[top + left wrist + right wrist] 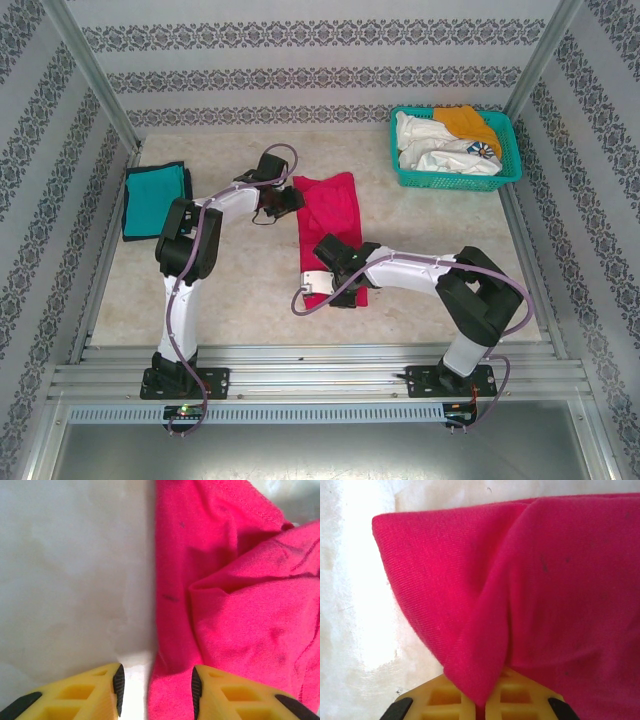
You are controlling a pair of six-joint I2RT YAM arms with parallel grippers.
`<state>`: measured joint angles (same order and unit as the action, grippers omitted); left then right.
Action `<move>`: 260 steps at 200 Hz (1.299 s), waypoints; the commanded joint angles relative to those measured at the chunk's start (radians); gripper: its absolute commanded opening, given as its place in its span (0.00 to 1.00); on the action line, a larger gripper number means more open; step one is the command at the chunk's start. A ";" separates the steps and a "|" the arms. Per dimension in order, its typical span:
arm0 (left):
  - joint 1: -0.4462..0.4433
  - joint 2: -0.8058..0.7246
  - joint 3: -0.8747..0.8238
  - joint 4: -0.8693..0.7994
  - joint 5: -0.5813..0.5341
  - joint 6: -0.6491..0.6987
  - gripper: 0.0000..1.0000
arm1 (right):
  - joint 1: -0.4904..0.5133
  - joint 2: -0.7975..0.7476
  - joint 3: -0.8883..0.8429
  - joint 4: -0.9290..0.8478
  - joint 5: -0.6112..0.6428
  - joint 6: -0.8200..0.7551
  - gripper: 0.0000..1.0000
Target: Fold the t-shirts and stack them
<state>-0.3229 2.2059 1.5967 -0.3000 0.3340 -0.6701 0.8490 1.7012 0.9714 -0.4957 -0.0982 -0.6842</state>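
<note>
R tool [481, 700] clamped on pink t-shirt [545, 580] fold; L tool [156, 685] half open astride its edge. Top cam adds folded teal t-shirt [155, 198], basket [450, 182].

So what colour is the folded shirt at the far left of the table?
The folded shirt is teal with dark edging, clearest in the top view.
</note>
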 commanded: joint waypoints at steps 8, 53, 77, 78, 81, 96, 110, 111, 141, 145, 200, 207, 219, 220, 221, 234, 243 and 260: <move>-0.012 -0.030 0.004 0.023 0.014 0.001 0.39 | 0.016 0.031 0.018 -0.047 -0.038 0.006 0.00; -0.018 -0.013 0.023 0.020 0.024 -0.004 0.34 | 0.016 0.028 0.014 -0.044 -0.038 0.005 0.00; -0.018 0.019 0.048 0.010 0.047 -0.008 0.34 | 0.016 0.024 0.014 -0.044 -0.039 0.005 0.00; -0.018 0.020 0.048 0.012 0.048 -0.009 0.33 | 0.016 0.024 0.015 -0.044 -0.039 0.006 0.00; -0.018 0.022 0.049 0.016 0.052 -0.013 0.33 | 0.016 0.024 0.015 -0.044 -0.039 0.005 0.00; -0.019 0.033 0.052 0.028 0.068 -0.026 0.29 | 0.015 0.026 0.013 -0.044 -0.040 0.005 0.00; -0.020 0.040 0.059 0.030 0.075 -0.030 0.24 | 0.015 0.028 0.014 -0.045 -0.039 0.006 0.00; -0.020 0.040 0.060 0.031 0.075 -0.031 0.24 | 0.015 0.028 0.014 -0.046 -0.039 0.006 0.00; -0.018 0.061 0.072 -0.005 0.052 -0.019 0.25 | 0.015 0.023 0.015 -0.049 -0.036 0.007 0.00; -0.018 0.063 0.072 -0.007 0.050 -0.018 0.27 | 0.013 0.022 0.015 -0.049 -0.037 0.008 0.00; -0.019 0.045 0.045 -0.010 0.014 0.001 0.34 | 0.008 0.022 0.010 -0.052 -0.036 0.014 0.00; -0.018 0.048 0.050 -0.023 0.006 0.006 0.32 | 0.009 0.021 0.012 -0.053 -0.036 0.015 0.00; -0.018 0.058 0.063 -0.043 -0.014 0.021 0.28 | 0.010 0.018 0.016 -0.053 -0.035 0.014 0.00; -0.018 0.059 0.065 -0.045 -0.014 0.022 0.27 | 0.009 0.018 0.016 -0.052 -0.035 0.014 0.00; -0.018 0.060 0.066 -0.047 -0.016 0.022 0.27 | 0.009 0.017 0.015 -0.052 -0.035 0.014 0.00; -0.018 0.085 0.085 -0.071 -0.029 0.032 0.23 | 0.009 0.011 0.019 -0.052 -0.035 0.015 0.00; -0.018 0.104 0.098 -0.087 -0.029 0.038 0.19 | 0.010 0.005 0.021 -0.050 -0.036 0.015 0.00; -0.019 0.127 0.102 -0.099 -0.029 0.049 0.06 | 0.010 -0.013 0.020 -0.057 -0.038 0.017 0.00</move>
<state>-0.3340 2.2749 1.6810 -0.3222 0.3466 -0.6594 0.8490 1.7081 0.9821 -0.5053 -0.1020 -0.6811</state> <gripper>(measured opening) 0.132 0.072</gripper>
